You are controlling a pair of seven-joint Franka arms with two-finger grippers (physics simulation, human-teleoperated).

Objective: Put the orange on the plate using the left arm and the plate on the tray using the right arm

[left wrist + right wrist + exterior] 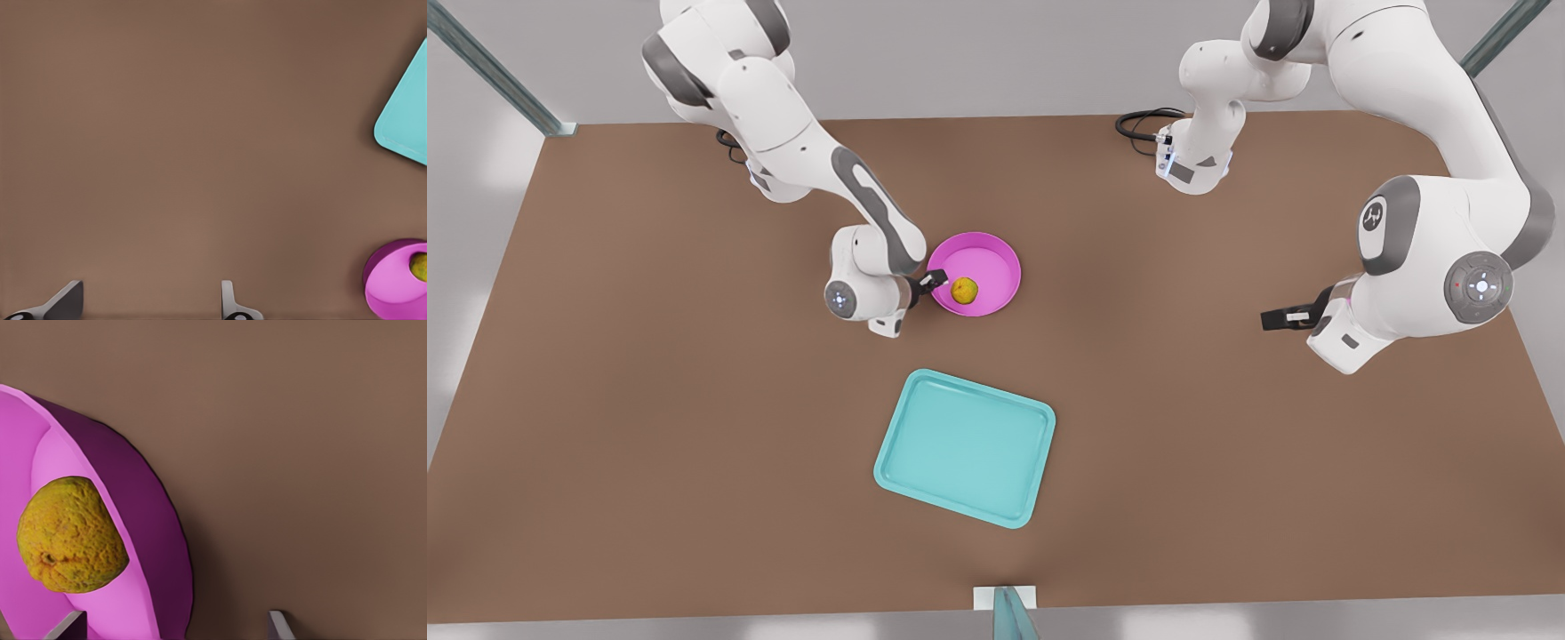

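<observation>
- The orange [964,290] lies inside the plate [996,253], on the part of the dish toward the front view's lower left, close to the rim. In the right wrist view its bumpy yellow-orange skin [70,535] rests on the pink floor of the plate [143,520].
- The plate sits on the brown table [694,444] near the middle of the front view, above the tray [965,444] and well apart from it.
- The teal tray lies flat, lower middle of the front view, slightly turned, with nothing on it.
- The right gripper [935,282] is at the plate's rim on the front view's left. Its 2 fingers [67,627] are spread wide: one tip is over the plate's inside next to the orange, and the other is outside over bare table, so they straddle the rim. They grip nothing.
- The left gripper [1282,316] hangs at the front view's right, well apart from the plate and tray, and this arm waits. Its 2 fingers [63,303] are spread wide over bare table and hold nothing.
- From the left wrist camera, a corner of the tray [407,127] and the plate [387,280] carrying the orange [419,267] appear farther off.
</observation>
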